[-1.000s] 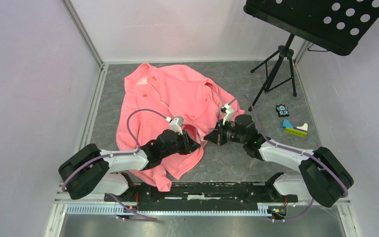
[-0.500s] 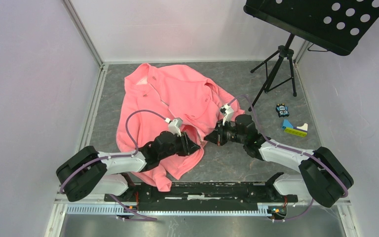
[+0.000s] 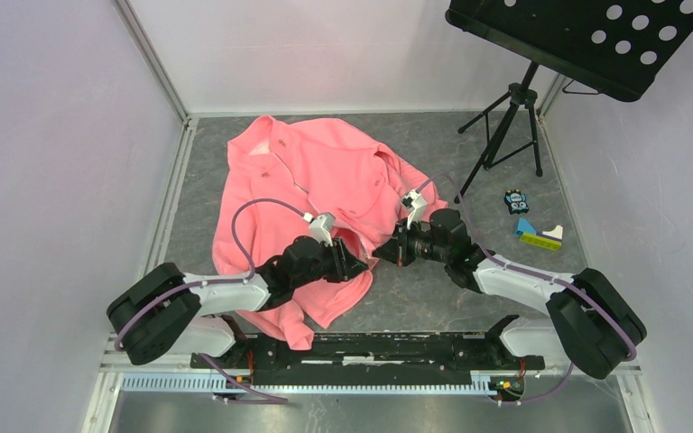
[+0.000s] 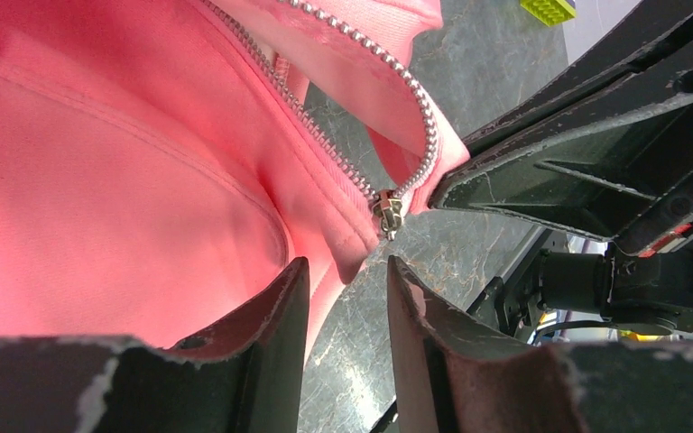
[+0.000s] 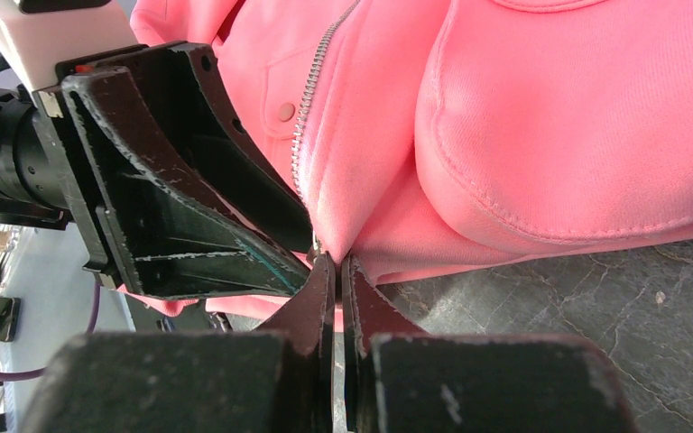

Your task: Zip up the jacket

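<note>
The coral-pink jacket [image 3: 325, 171] lies spread on the dark table, collar at the far left, its lower front reaching toward the arms. Its pale zipper [image 4: 325, 135] runs down to a metal slider [image 4: 386, 214] at the hem corner. My right gripper [image 3: 381, 255] is shut on that hem corner right at the zipper's bottom end [image 5: 336, 260]. My left gripper [image 3: 361, 264] faces it from the left, just short of the slider. Its jaws [image 4: 347, 263] stand open with pink cloth reaching between their tips, and the pink hem lies against the left finger [image 4: 280, 307].
A black music stand's tripod [image 3: 505, 126] stands at the back right. A small dark toy [image 3: 516, 200] and a blue and lime block [image 3: 539, 235] lie on the right. White walls close in the left, back and right sides.
My left gripper's jaws have spread apart. The right gripper has kept its pinch in the same place.
</note>
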### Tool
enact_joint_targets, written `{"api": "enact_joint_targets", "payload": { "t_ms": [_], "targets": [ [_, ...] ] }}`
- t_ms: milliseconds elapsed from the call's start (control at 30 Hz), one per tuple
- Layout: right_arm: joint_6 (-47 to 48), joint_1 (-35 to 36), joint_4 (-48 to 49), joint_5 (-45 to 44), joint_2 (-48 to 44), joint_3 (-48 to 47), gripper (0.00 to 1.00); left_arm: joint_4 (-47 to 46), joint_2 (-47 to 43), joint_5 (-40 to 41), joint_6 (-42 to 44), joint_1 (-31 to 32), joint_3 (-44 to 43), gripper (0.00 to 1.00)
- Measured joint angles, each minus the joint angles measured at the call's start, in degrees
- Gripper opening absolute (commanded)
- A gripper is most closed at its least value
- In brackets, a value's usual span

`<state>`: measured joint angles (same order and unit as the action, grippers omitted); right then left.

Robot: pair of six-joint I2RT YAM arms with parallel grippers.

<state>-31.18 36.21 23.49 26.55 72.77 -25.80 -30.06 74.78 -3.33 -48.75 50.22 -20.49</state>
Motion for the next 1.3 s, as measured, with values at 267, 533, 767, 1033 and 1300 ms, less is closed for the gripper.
{"api": "enact_joint_targets", "payload": {
  "t_ms": [267, 533, 767, 1033, 1300],
  "targets": [
    [0.74, 0.00, -0.07, 0.22, 0.00, 0.00, 0.12, -1.42, 2.84, -0.50, 1.44, -0.13, -0.98, 0.02],
    [9.81, -1.46, -5.70, -1.25, -1.18, -2.12, 0.67, -1.70, 3.48, -1.33, 1.66, -0.35, -1.09, 0.02],
    [15.21, -2.49, -5.86, -1.27, -9.75, 2.21, 0.74, -1.68, 3.48, -1.60, 1.66, -0.61, -1.09, 0.02],
    [4.39, -2.47, 5.75, 1.16, -9.55, 13.27, 0.60, -1.77, 3.48, -1.99, 1.64, -0.63, -1.09, 0.02],
    [-7.28, -2.47, 27.74, 5.16, 3.72, 16.59, 0.52, -1.75, 3.48, -2.86, 1.60, -0.66, -1.09, 0.02]
  ]
}}
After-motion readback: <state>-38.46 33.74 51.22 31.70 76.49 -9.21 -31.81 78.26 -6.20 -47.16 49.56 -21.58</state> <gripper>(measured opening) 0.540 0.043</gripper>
